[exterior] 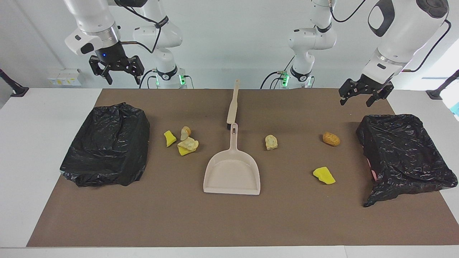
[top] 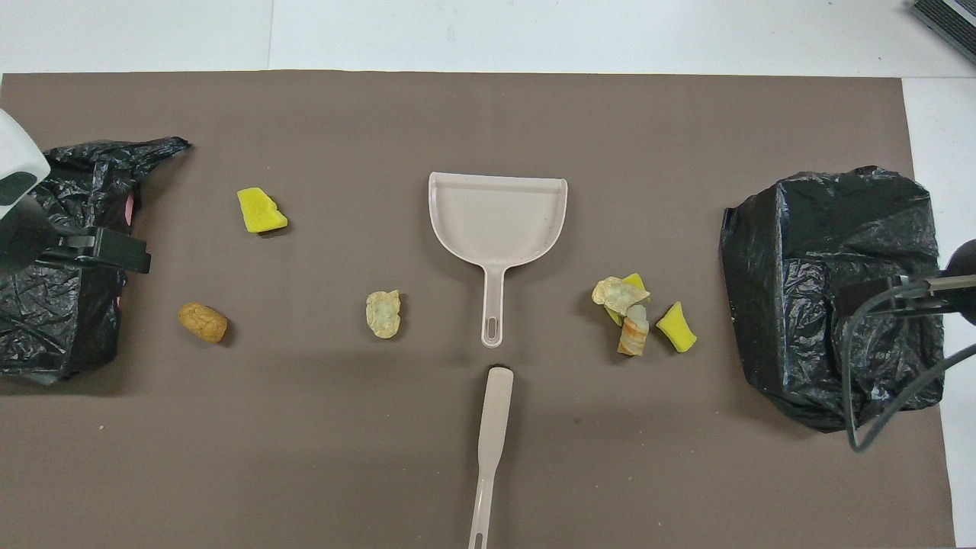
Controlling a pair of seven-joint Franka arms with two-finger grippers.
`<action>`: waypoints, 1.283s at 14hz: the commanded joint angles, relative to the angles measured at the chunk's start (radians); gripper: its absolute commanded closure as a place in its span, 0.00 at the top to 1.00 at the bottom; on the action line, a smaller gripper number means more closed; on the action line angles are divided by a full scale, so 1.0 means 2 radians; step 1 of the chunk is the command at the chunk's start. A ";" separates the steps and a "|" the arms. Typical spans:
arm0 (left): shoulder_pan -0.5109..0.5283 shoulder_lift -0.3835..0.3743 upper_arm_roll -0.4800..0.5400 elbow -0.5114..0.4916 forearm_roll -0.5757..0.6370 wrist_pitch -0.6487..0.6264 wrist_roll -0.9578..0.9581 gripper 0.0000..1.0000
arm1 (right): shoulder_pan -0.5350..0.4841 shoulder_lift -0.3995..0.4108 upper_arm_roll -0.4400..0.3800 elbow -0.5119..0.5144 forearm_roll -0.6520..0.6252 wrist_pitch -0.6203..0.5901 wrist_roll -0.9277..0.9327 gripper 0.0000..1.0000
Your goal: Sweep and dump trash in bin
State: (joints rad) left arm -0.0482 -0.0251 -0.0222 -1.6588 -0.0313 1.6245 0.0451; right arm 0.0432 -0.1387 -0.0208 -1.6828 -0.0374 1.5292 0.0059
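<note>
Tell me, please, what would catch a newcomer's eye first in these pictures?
Probably the beige dustpan mid-mat, with the brush just nearer the robots. Yellow and tan trash lies scattered on both sides, and a black-bagged bin sits at each end.

No legible text anywhere.

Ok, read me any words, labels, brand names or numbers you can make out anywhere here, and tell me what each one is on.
None can be read.
Dustpan, brush, both black bin bags and brown mat: no print visible.
Wall box with yellow labels by the right arm's end: too small to read.
</note>
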 commanded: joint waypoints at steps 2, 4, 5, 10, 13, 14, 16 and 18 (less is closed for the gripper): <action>0.003 -0.008 -0.002 -0.009 0.006 -0.006 0.005 1.00 | -0.024 0.023 -0.004 0.034 0.010 0.009 -0.046 1.00; 0.005 -0.005 -0.001 -0.005 0.006 0.003 0.006 1.00 | -0.028 0.023 -0.004 0.033 0.012 0.009 -0.046 1.00; 0.005 -0.006 -0.001 -0.006 0.006 0.000 0.006 1.00 | -0.028 0.022 -0.004 0.032 0.012 0.009 -0.044 1.00; 0.004 -0.006 -0.002 -0.006 0.006 0.001 0.006 1.00 | -0.027 0.018 -0.003 0.028 0.012 0.009 -0.044 1.00; 0.005 -0.006 -0.001 -0.006 0.006 0.001 0.006 1.00 | -0.025 0.017 -0.003 0.027 0.012 0.009 -0.043 1.00; 0.005 -0.006 -0.001 -0.006 0.006 0.001 0.006 1.00 | -0.025 0.016 -0.003 0.025 0.013 0.009 -0.043 1.00; 0.004 -0.006 -0.002 -0.005 0.006 0.001 0.005 1.00 | -0.025 0.016 -0.003 0.023 0.013 0.007 -0.043 1.00; -0.003 -0.006 -0.002 -0.007 0.006 0.003 0.004 1.00 | -0.025 0.015 -0.003 0.022 0.013 0.005 -0.043 1.00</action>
State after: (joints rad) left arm -0.0468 -0.0252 -0.0224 -1.6596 -0.0313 1.6216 0.0453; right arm 0.0025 -0.1053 -0.0291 -1.6353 -0.0365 1.5430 -0.0632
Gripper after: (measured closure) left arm 0.000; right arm 0.000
